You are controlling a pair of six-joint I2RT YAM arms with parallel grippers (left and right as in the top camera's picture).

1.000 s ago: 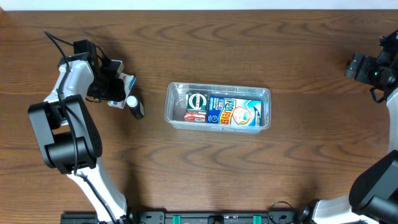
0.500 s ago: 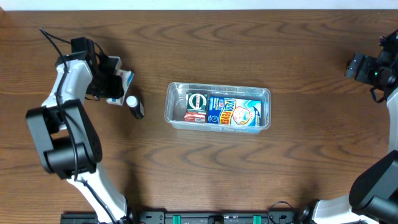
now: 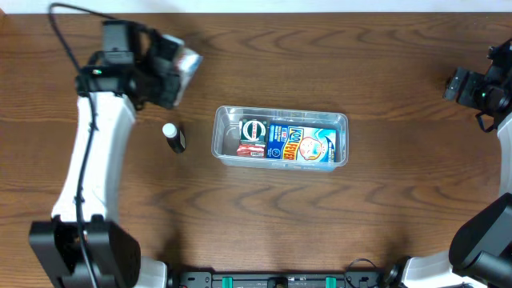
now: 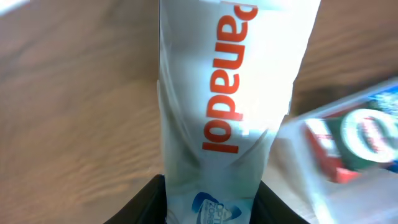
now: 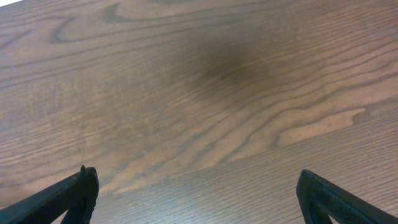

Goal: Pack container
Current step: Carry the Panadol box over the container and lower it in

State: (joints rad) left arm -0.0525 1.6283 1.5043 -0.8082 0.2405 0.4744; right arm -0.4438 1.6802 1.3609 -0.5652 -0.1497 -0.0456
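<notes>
In the overhead view the container [image 3: 218, 136], a clear plastic tub with rounded corners, sits on the brown wood-grain tabletop [image 3: 360, 224] just right of the frame's centre, its long side running left to right. It already holds a blue packet with a cartoon figure [image 3: 304, 146] across the middle and right, a packet with a round green and white logo [image 3: 254, 130] at its left end, and a red item [image 3: 250, 149] just below that logo. The left gripper [image 3: 180, 68] is in the upper left of the frame, up and to the left of the container and apart from it, and is clamped on a white box [image 3: 189, 62]. The left wrist view shows that box [image 4: 227, 81] filling the middle of the frame with the orange word "panadol" down its face, the dark fingers [image 4: 155, 199] pressed against its two sides at the bottom edge; a blurred corner of the container [image 4: 348, 155] shows at the lower right. A small dark bottle with a white cap [image 3: 173, 137] lies on the tabletop to the left of the container, below the left gripper and not touching either. The right gripper [image 5: 199, 193] hangs over bare wood, with its two dark fingertips spread wide toward the bottom corners of the right wrist view and nothing between them.
</notes>
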